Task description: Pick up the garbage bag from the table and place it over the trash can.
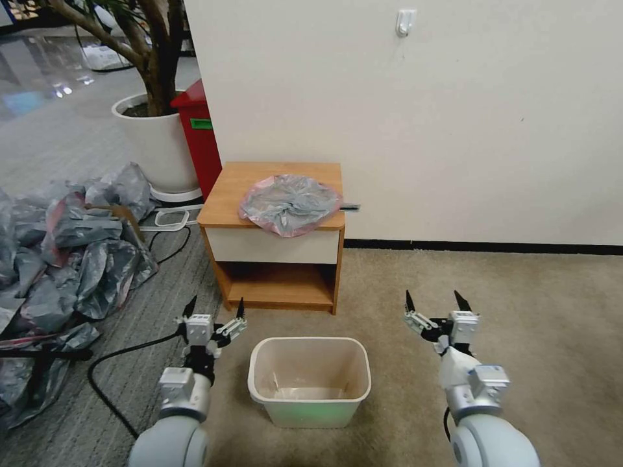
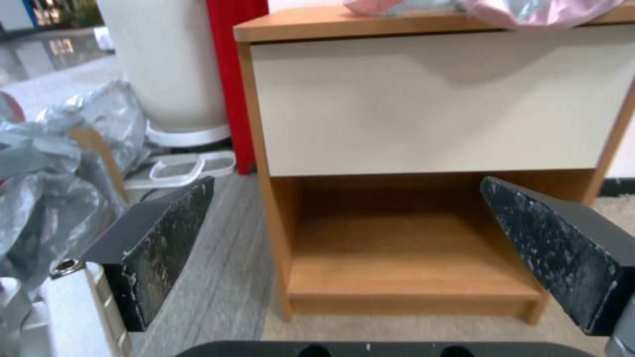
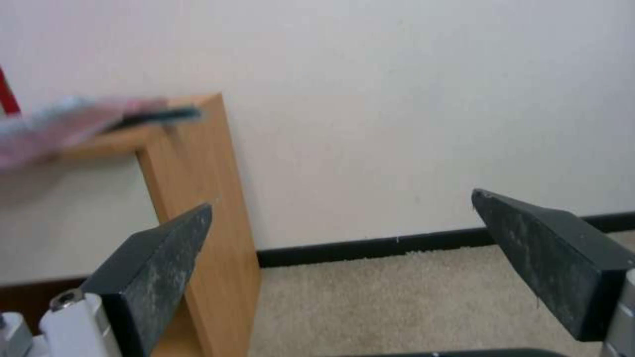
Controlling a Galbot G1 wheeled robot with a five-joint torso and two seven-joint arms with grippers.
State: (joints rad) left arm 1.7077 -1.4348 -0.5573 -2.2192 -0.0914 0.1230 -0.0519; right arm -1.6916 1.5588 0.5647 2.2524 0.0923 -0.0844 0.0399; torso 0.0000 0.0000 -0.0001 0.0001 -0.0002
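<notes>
Garbage bag [image 1: 289, 203] crumpled flat on the worktop [image 1: 232, 189] of the small wooden nightstand, toward its right half, with one edge hanging a little over the front above the white drawer front [image 1: 272, 246]. Pink-red rim visible around the grey plastic. Nightstand pushed against a plain white wall [image 1: 454, 117], with a black baseboard [image 1: 480, 246] along the bottom. Beige carpet [image 1: 519, 292] under the nightstand and to the right; grey striped floor [image 1: 65, 389] to the left. Trash can [image 1: 309, 381] upright on the carpet, in front of the nightstand, apart from it, between the two arms. Left gripper [image 1: 213, 310] low in the air near the front left corner of the nightstand, fingers [image 2: 165, 238] spread wide, holding nothing. Right gripper [image 1: 435, 301] to the right of the trash can, above carpet, fingers [image 3: 549, 253] also spread wide and free. Big heap of grey and red bags [image 1: 58, 259] on the floor at left, black cable [image 1: 113, 363] beside it. Behind, red bin [image 1: 198, 139] and white plant pot [image 1: 156, 143].
</notes>
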